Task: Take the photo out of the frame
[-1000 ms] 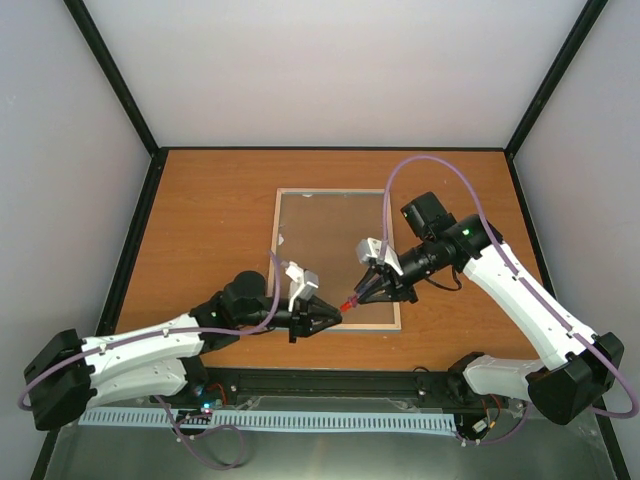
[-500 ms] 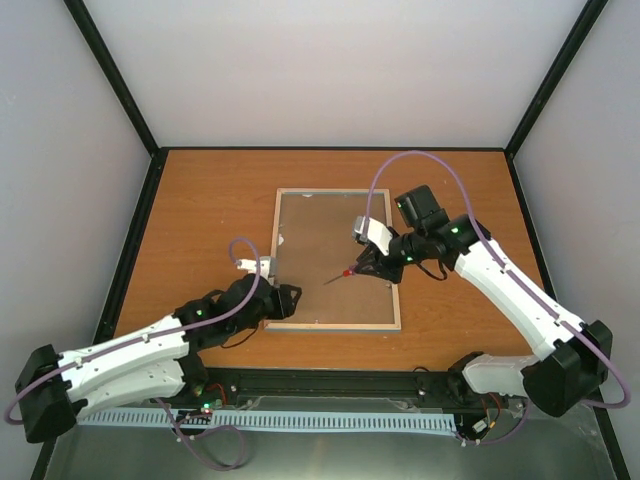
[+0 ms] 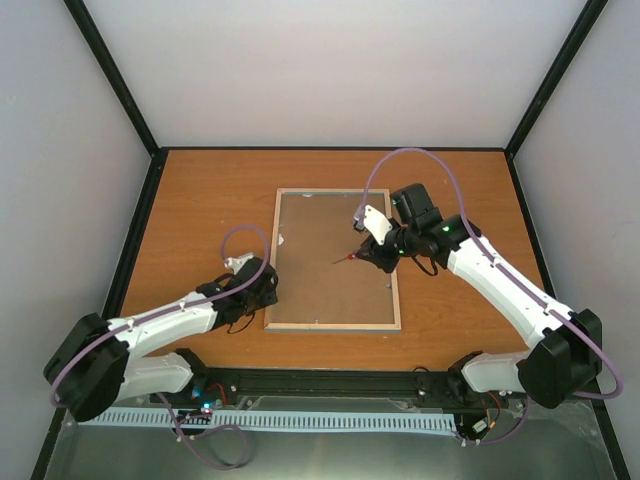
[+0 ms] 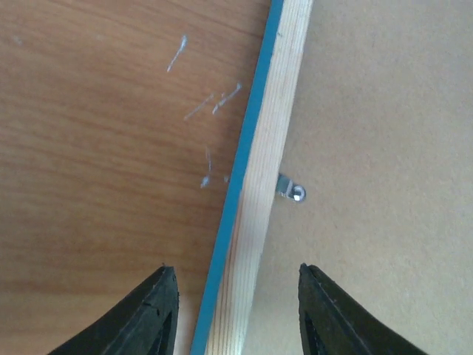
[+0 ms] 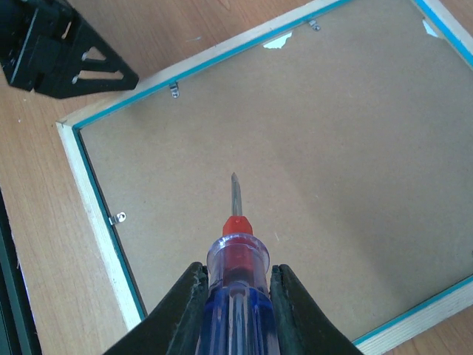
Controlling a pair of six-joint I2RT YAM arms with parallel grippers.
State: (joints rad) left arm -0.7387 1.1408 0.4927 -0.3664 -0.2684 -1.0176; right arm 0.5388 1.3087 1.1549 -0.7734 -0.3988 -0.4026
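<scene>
The frame (image 3: 333,325) lies face down on the table, pale wood rim up, with a thin turquoise edge (image 4: 244,148). A plain brown backing board (image 3: 322,290) fills it, so the photo is hidden. My left gripper (image 4: 236,279) is open, one finger on each side of the frame's left rim (image 4: 270,163), near a small metal tab (image 4: 290,191). My right gripper (image 5: 236,277) is shut on a screwdriver (image 5: 235,255) with a clear blue handle and red collar. Its blade points at the backing board (image 5: 318,148) without touching it.
Small metal tabs (image 5: 117,218) (image 5: 174,90) sit along the frame's inner edge. The left gripper's black body (image 5: 59,52) shows by the frame's rim in the right wrist view. Orange-brown tabletop (image 3: 200,200) surrounds the frame, with grey walls behind.
My left gripper has drawn back from the frame's near edge to its left rim and opened. The right gripper has carried the screwdriver away from the near edge to over the board's middle.
</scene>
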